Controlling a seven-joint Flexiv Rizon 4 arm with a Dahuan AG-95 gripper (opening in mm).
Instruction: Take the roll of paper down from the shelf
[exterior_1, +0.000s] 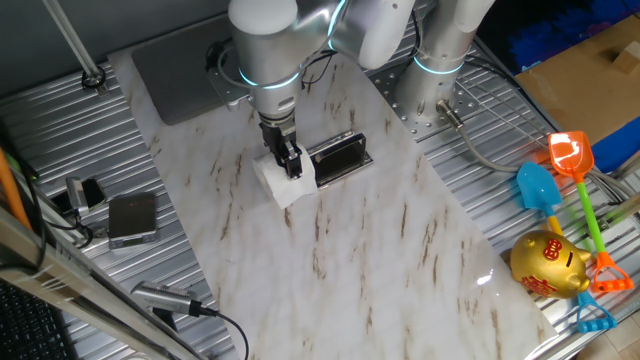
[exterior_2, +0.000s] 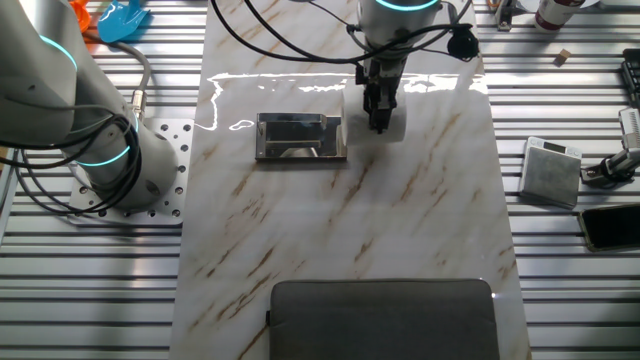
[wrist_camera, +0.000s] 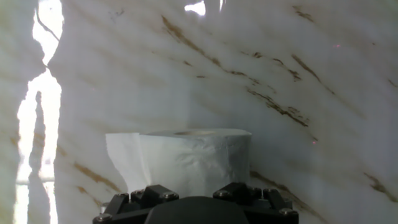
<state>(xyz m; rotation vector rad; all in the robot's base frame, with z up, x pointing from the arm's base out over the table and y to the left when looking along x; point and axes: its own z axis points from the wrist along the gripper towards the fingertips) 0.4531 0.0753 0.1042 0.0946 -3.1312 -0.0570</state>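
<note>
The pincer (exterior_1: 290, 165) is clamped on the roll (exterior_1: 282, 180), which sits low over the counter (exterior_1: 380, 250) just beside the now bare shelf (exterior_1: 338, 158), so the set-down looks under way; next, I judge, letting go and lifting clear.

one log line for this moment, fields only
gripper: shut on roll | roll: off shelf, beside it, at marble top | shelf: empty

Robotics lab, slatted aluminium workbench (exterior_1: 60, 140), bolted robot arm base (exterior_2: 120, 170), loose cables (exterior_1: 215, 320)
</note>
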